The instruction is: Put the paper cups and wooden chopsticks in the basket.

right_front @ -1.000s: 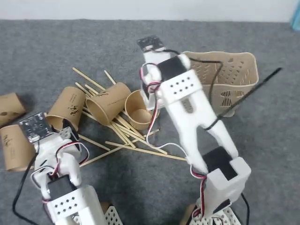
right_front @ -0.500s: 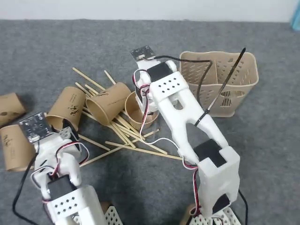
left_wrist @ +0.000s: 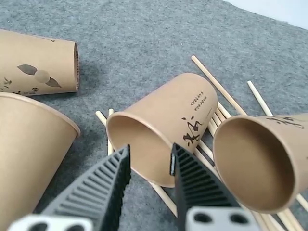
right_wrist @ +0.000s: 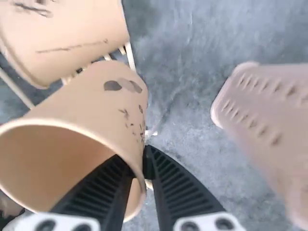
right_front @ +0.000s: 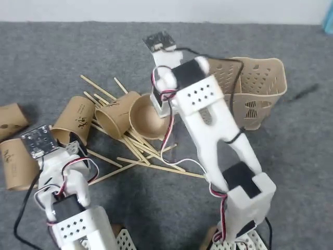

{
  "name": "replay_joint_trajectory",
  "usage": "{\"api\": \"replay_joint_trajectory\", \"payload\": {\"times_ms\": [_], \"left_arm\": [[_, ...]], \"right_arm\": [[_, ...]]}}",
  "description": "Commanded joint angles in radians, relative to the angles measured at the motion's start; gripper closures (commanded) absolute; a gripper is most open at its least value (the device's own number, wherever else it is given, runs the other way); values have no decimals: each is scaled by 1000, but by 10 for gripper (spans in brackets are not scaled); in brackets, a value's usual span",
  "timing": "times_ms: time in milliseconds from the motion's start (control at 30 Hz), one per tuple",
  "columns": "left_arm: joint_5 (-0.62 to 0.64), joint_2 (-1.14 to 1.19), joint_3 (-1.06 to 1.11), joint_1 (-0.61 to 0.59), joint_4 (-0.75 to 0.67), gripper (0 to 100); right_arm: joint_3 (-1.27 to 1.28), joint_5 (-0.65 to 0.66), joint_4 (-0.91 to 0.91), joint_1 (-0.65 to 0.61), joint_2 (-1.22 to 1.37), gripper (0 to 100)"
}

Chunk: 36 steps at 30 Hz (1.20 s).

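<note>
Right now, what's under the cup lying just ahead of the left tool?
Wooden chopsticks lie under that cup, ends sticking out on both sides. The cup covers their middles, so how many run beneath it cannot be told.

Soft, even light from overhead, no glare.
Left of the basket (right_front: pixel 263 91), the gray carpet (right_front: pixel 78 52) is evenly bright; the paper cups (right_front: pixel 118 113) there cast only faint, short shadows.
</note>
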Motion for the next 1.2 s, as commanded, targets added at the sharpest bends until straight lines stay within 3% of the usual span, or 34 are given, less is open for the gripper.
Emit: {"api": "replay_joint_trajectory", "payload": {"times_ms": [0,267,567,1167], "left_arm": [[-12,-14,-4,2,-28,865],[-12,-14,-4,2,-29,865],[-12,-14,-4,2,-29,865],[-12,-14,-2,2,-26,865]], "right_arm": [[-152,54,44,73,-127,992],[-296,247,44,260,-378,992],[-278,359,44,648,-453,992],[-78,391,44,803,-323,992]]}}
